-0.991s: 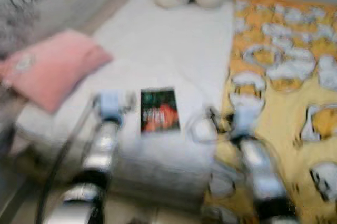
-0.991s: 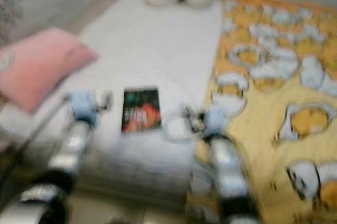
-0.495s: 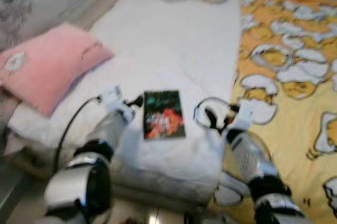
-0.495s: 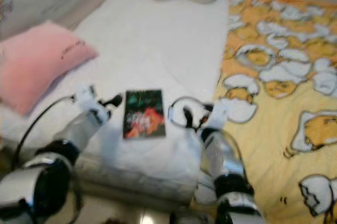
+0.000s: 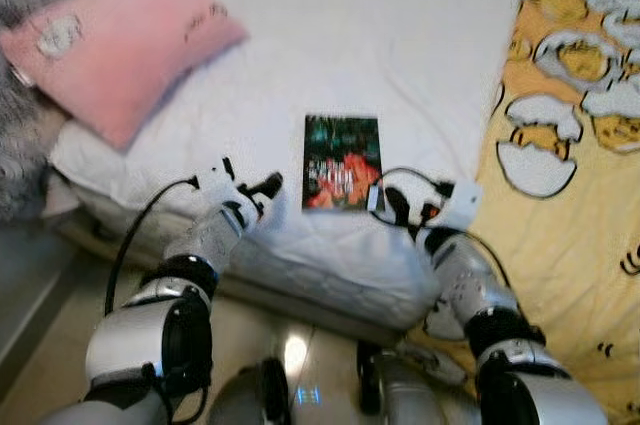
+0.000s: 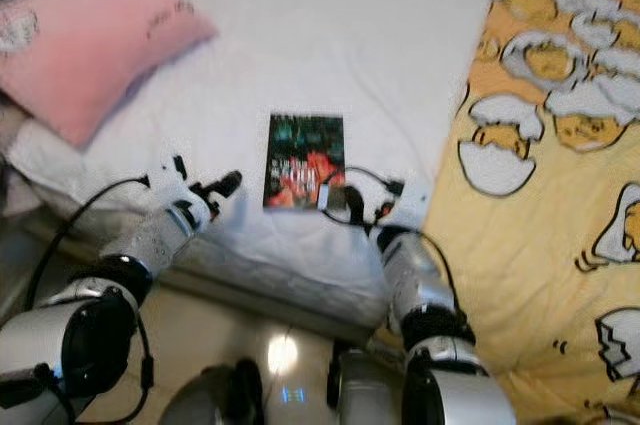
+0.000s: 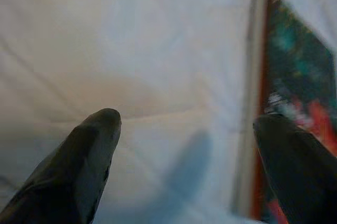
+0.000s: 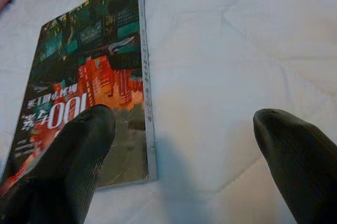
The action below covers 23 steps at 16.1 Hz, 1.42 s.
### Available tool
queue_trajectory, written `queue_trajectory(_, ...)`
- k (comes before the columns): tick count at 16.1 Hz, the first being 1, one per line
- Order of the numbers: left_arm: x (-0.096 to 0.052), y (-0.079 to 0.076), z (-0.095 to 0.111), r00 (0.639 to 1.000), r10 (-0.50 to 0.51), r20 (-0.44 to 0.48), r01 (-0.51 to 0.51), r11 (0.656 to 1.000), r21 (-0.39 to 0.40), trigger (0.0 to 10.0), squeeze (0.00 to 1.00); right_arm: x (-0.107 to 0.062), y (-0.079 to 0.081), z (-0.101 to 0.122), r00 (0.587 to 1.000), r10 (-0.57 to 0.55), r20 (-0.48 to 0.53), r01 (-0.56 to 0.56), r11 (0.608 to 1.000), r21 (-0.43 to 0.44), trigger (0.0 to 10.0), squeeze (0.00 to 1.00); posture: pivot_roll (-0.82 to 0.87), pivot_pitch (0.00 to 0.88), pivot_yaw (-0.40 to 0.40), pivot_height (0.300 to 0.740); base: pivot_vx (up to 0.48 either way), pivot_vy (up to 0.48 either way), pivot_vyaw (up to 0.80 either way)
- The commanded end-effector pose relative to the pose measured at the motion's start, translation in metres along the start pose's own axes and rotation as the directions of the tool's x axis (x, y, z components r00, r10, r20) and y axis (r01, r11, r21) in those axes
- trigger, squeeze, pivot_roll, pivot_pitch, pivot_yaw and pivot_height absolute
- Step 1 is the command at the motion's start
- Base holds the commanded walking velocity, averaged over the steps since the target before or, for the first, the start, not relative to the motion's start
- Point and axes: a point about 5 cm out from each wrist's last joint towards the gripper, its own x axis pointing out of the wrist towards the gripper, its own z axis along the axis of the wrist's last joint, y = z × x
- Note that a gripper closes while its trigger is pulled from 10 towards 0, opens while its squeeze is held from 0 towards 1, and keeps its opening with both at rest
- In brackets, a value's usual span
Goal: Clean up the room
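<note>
Book [image 5: 342,162] flat on white bed [image 5: 400,55], cover up, dark green above and red-orange below, near the bed's front edge. Left gripper [image 7: 187,168] low over the sheet just beside the book's left edge, jaws apart; both fingertips [image 7: 97,129] over bare sheet. Right gripper [image 8: 181,163] at the book's opposite long edge, jaws apart; one fingertip [image 8: 79,145] over the cover, the other [image 8: 292,150] over bare sheet. No contact with the book discernible for either. Pink pillow [image 5: 120,45] well apart beyond the left jaws. Yellow blanket [image 5: 580,145] with white-and-orange pattern outboard of the right jaws.
</note>
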Motion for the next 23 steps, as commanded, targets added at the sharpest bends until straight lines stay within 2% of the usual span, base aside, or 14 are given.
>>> queue_trajectory(1,0.001,-0.001,0.007,1.0,-0.01,0.015,0.01,1.0,0.03,10.0,0.0,0.002,0.001,0.005,1.0,0.018,0.012,-0.017,1.0,-0.016,10.0,0.0,-0.23,0.376,-0.001,0.74,0.0,0.0,0.0)
queue_trajectory(3,0.0,0.002,0.011,1.0,0.003,0.031,-0.004,1.0,0.018,10.0,0.0,0.007,0.005,0.002,1.0,0.016,0.002,-0.016,1.0,0.023,10.0,0.0,-0.23,0.412,-0.011,0.74,0.0,0.0,0.0)
queue_trajectory(5,0.001,-0.001,0.02,0.997,-0.01,0.072,0.009,1.0,0.012,10.0,0.0,0.011,0.018,0.006,0.998,0.061,0.03,-0.062,0.998,0.023,10.0,0.0,-0.23,0.431,-0.016,0.74,0.0,0.0,0.0)
queue_trajectory(8,0.001,-0.006,0.031,0.995,-0.031,0.096,0.023,0.996,0.086,10.0,0.0,0.017,0.033,0.007,0.995,0.096,0.029,-0.098,0.994,0.054,10.0,0.0,-0.23,0.431,-0.016,0.74,0.0,0.0,0.0)
queue_trajectory(9,0.001,-0.008,0.032,0.993,-0.059,0.099,0.038,0.979,0.202,10.0,0.0,0.02,0.047,0.002,0.99,0.137,0.015,-0.138,0.986,0.093,10.0,0.0,-0.2,0.433,-0.009,0.74,0.0,0.0,0.0)
queue_trajectory(13,-0.002,-0.008,0.027,0.988,-0.129,0.08,0.102,0.954,0.281,10.0,0.0,0.022,0.059,0.001,0.985,0.17,0.008,-0.17,0.982,0.08,10.0,0.0,-0.17,0.423,-0.012,0.74,0.0,0.0,0.0)
queue_trajectory(17,-0.012,-0.02,0.023,0.969,-0.227,0.096,0.183,0.925,0.334,10.0,0.0,0.02,0.068,-0.001,0.978,0.205,0.022,-0.207,0.973,0.105,10.0,0.0,-0.17,0.41,-0.019,0.74,0.0,0.0,0.0)
queue_trajectory(20,-0.042,-0.029,0.032,0.938,-0.315,0.144,0.23,0.878,0.419,10.0,0.0,0.023,0.079,0.017,0.965,0.248,0.082,-0.258,0.954,0.151,10.0,0.0,-0.14,0.392,-0.014,0.74,0.0,0.0,0.0)
queue_trajectory(21,-0.054,-0.039,0.035,0.916,-0.373,0.148,0.268,0.844,0.466,10.0,0.0,0.022,0.082,0.02,0.96,0.266,0.092,-0.277,0.951,0.139,10.0,0.0,-0.12,0.376,-0.021,0.74,0.0,0.0,0.0)
queue_trajectory(22,-0.062,-0.045,0.037,0.899,-0.41,0.151,0.294,0.823,0.486,10.0,0.0,0.022,0.084,0.022,0.957,0.274,0.098,-0.285,0.949,0.136,10.0,0.0,-0.12,0.374,-0.021,0.74,0.0,0.0,0.0)
queue_trajectory(23,-0.08,-0.059,0.036,0.862,-0.498,0.095,0.382,0.761,0.525,10.0,0.0,0.02,0.089,0.024,0.95,0.292,0.108,-0.306,0.94,0.149,10.0,0.0,-0.12,0.366,-0.025,0.74,0.0,0.0,0.0)
